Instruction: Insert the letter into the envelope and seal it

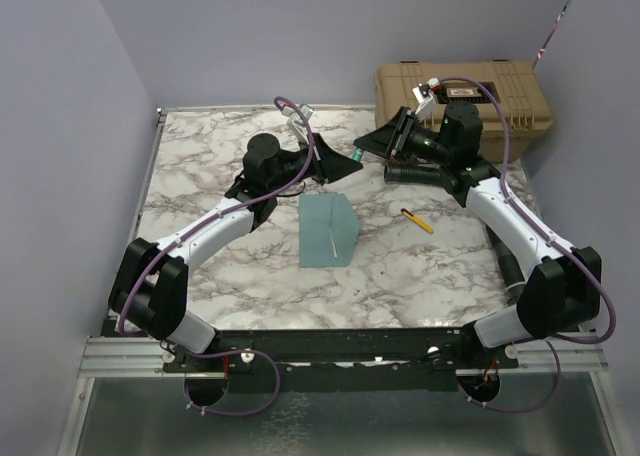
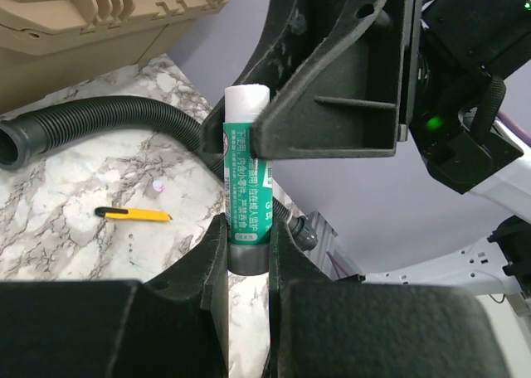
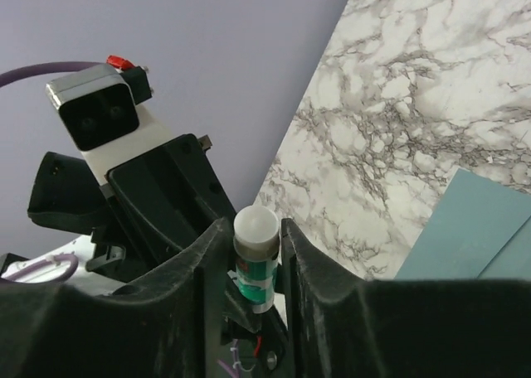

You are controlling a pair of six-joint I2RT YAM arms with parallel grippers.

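Observation:
A green glue stick (image 1: pixel 357 154) with a white cap is held in the air between both grippers at the back of the table. My left gripper (image 2: pixel 247 229) is shut on its grey base end. My right gripper (image 3: pixel 253 229) is closing on its white cap end (image 3: pixel 255 225). The right gripper's fingers (image 2: pixel 332 104) partly cover the cap in the left wrist view. The teal envelope (image 1: pixel 328 231) lies flat at the table's middle, in front of both grippers; a corner of it shows in the right wrist view (image 3: pixel 481 229). The tan letter is not in view.
A tan hard case (image 1: pixel 460 96) stands at the back right. A black corrugated hose (image 1: pixel 415 174) lies in front of it. A yellow and black utility knife (image 1: pixel 418 220) lies right of the envelope. Purple walls close the back and sides.

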